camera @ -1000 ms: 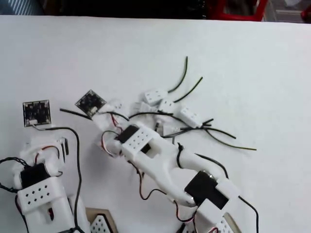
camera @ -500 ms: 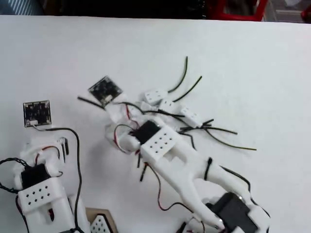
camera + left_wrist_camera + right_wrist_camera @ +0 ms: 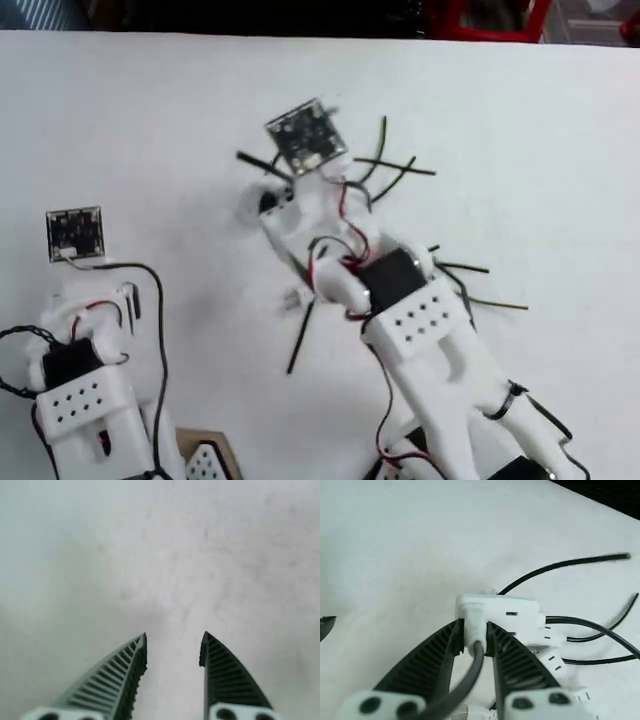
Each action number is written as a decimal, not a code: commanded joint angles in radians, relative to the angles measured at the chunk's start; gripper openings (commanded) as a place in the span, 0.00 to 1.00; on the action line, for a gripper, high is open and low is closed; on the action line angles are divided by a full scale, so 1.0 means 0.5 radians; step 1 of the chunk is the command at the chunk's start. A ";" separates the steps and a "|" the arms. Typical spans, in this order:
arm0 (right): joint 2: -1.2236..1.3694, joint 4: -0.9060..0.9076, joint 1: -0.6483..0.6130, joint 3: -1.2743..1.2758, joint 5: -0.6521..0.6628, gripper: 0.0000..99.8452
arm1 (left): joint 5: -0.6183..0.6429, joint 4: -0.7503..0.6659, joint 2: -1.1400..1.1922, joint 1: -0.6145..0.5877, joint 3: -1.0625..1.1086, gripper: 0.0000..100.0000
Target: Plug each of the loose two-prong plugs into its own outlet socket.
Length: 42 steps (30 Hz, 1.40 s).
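Plug [image 3: 472,611], white with a black cord, sits clamped in the right end effector [image 3: 474,626], touching a white outlet socket [image 3: 515,614], while the left end effector [image 3: 173,647] hangs parted above the tabletop [image 3: 150,555].

White table [image 3: 150,100]. White plug [image 3: 472,617], white socket block [image 3: 512,612], black cords [image 3: 560,565]. Dark grey and ribbed, right gripper [image 3: 474,629]; grey-green and ribbed, left gripper [image 3: 175,636]. White arms [image 3: 440,350], black motors [image 3: 385,275], red wires [image 3: 345,262]. Black boards [image 3: 75,230] speckled white.
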 commanded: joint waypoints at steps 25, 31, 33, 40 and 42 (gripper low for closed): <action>1.702 -1.241 0.259 -0.881 0.006 0.02 | -0.018 -0.034 -0.035 -0.002 -0.009 0.18; 1.735 -0.747 0.161 -1.089 -0.012 0.16 | -0.018 -0.046 -0.038 0.002 0.018 0.18; 1.738 -0.741 0.146 -1.092 -0.012 0.20 | -0.018 -0.046 -0.038 0.002 0.018 0.18; 1.723 -0.723 0.109 -1.092 0.000 0.14 | -0.018 -0.046 -0.038 0.002 0.021 0.18; 1.717 -0.631 0.103 -1.099 0.000 0.12 | -0.018 -0.046 -0.038 0.002 0.021 0.18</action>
